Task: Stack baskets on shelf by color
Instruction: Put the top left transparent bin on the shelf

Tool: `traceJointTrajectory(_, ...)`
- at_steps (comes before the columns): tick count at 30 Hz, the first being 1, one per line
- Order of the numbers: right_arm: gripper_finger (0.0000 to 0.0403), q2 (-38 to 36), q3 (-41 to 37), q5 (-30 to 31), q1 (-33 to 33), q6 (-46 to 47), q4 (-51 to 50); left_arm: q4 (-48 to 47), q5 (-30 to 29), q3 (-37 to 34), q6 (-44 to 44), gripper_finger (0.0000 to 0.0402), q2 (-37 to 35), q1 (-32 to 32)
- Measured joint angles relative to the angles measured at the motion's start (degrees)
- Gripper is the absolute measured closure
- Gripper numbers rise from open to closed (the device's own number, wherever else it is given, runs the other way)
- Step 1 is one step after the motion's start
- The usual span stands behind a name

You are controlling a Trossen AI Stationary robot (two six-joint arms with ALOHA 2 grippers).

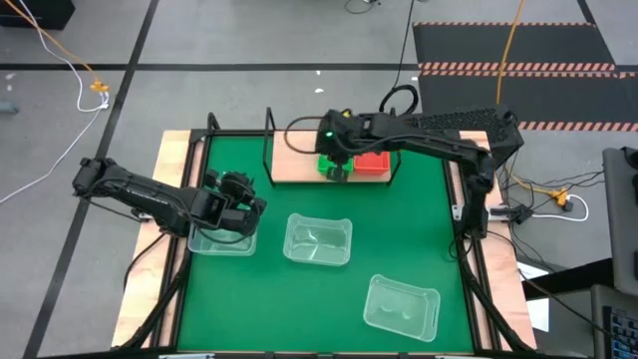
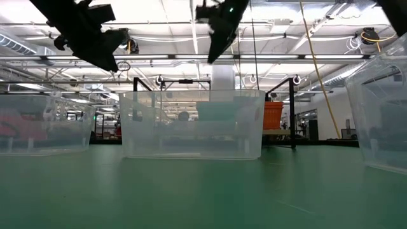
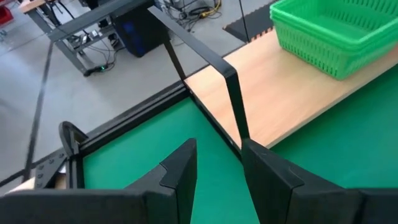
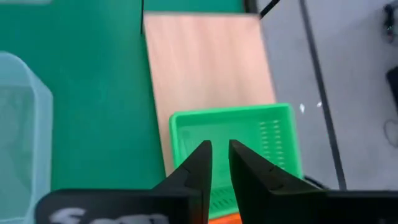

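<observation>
A: Where is the right gripper (image 1: 339,172)?

B: It hangs over the shelf (image 1: 299,160), right above the green baskets (image 4: 233,140). The red baskets (image 1: 373,162) sit just beside them, on the side away from the bare wood.

A: Is it holding anything?

B: No. Its fingers (image 4: 196,165) are nearly together, with a thin gap, and nothing is between them.

A: And the left gripper (image 1: 242,202)?

B: It is above a clear basket (image 1: 221,239) near the mat's edge. Its fingers (image 3: 180,177) stand a little apart and hold nothing.

A: Other clear baskets?

B: One (image 1: 318,240) sits in the middle of the green mat (image 1: 419,229). Another (image 1: 402,307) lies farther off, well apart from both grippers.
</observation>
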Motion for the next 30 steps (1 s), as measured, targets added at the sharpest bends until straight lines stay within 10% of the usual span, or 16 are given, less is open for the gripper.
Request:
traceJointTrajectory(6,0.0391,-13.3,-20.1,-7.8,1.1,1.1,11.9,0.0,0.7,0.0,-0.6,0.0273,-4.7,-3.9)
traceJointTrajectory(14,0.0398,-36.0,-64.1,-16.8,11.1,12.3,59.8,4.7,-2.7,-1.2,-3.7,0.0273,-4.4,-12.7)
traceJointTrajectory(21,0.0402,-46.4,-85.6,-23.8,20.3,22.0,92.3,36.7,0.5,-8.8,11.8,0.0273,3.9,-14.3)
traceJointTrajectory(30,0.0402,-53.6,-93.2,-14.5,25.3,24.3,95.4,71.6,15.1,-9.8,39.1,0.0273,12.3,-11.8)
